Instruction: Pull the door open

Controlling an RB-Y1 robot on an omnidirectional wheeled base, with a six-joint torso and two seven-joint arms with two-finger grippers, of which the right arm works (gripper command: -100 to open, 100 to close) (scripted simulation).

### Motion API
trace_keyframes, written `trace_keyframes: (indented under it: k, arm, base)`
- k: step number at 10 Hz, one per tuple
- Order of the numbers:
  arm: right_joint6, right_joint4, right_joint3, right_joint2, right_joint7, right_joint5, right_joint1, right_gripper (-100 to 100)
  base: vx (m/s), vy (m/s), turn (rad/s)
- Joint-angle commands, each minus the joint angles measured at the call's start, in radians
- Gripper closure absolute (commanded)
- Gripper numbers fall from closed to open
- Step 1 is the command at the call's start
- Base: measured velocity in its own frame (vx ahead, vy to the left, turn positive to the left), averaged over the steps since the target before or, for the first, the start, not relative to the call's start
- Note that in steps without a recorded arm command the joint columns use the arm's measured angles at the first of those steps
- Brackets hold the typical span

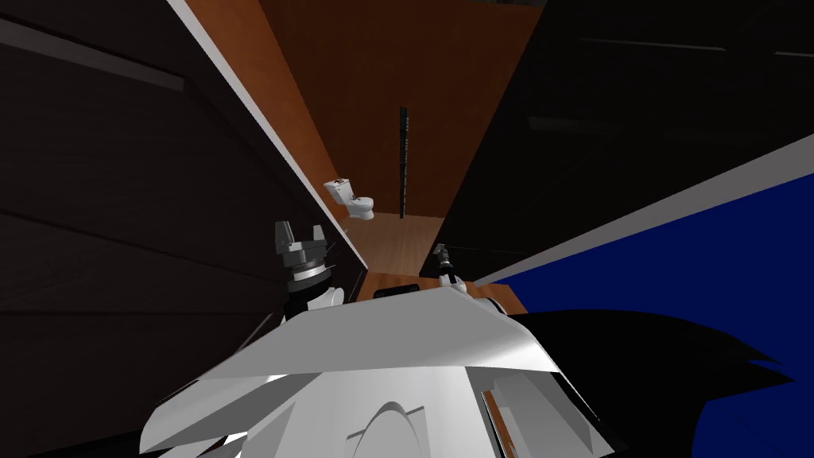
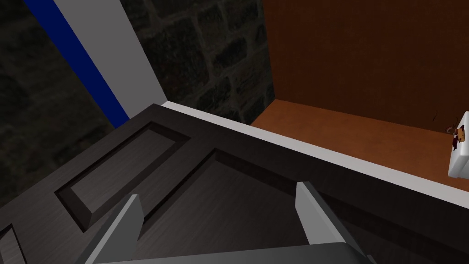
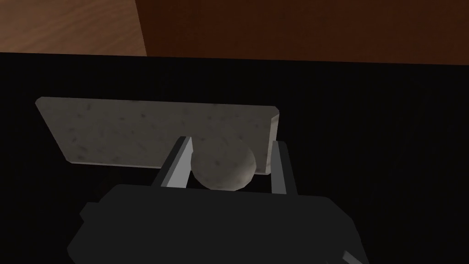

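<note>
1. Grey speckled knob [image 3: 223, 167] pinched by right gripper [image 3: 231, 142]. Blades drawn in well short of full spread, one flush on the knob's side, the other close at the opposite side.
2. Knob mounted on a grey plate [image 3: 137, 133], which sits flat on a black door [image 3: 366, 137]. Door face too dark to read any detail.
3. On head view, right gripper [image 1: 439, 253] small at the door's [image 1: 509, 159] near edge. Door runs up the right side of the opening.
4. Left gripper [image 2: 220, 192] spread wide, holding nothing, blades hovering over a dark panel [image 2: 192, 201] with recessed rectangles. Looks apart from it, contact not clear.
5. On head view, left gripper [image 1: 300, 234] just beside that panel's [image 1: 119, 199] white edge, on the left side of the opening and well apart from the right gripper.
6. White edge strip [image 2: 320, 153] along the panel. Beyond it brown floor [image 2: 348, 133] and brown wall [image 2: 366, 50].
7. White toilet [image 1: 352, 199] on the floor past the opening, by the left wall.
8. Blue wall [image 1: 715, 270] and pale grey strip [image 1: 636, 215] to the right of the door.
</note>
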Motion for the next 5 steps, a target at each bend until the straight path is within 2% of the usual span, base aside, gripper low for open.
trace_keyframes:
  k: [1,3,5]
  arm:
    - [0.002,0.0,-0.001,-0.001,-0.001,0.0,-0.001,100]
    - [0.002,0.0,-0.001,-0.001,-0.001,0.0,-0.001,100]
    - [-0.009,-0.003,0.018,-0.01,-0.02,0.01,0.005,100]
  base:
    - [0.0,0.0,0.0]
    - [0.0,0.0,0.0]
    - [-0.146,-0.015,0.085]
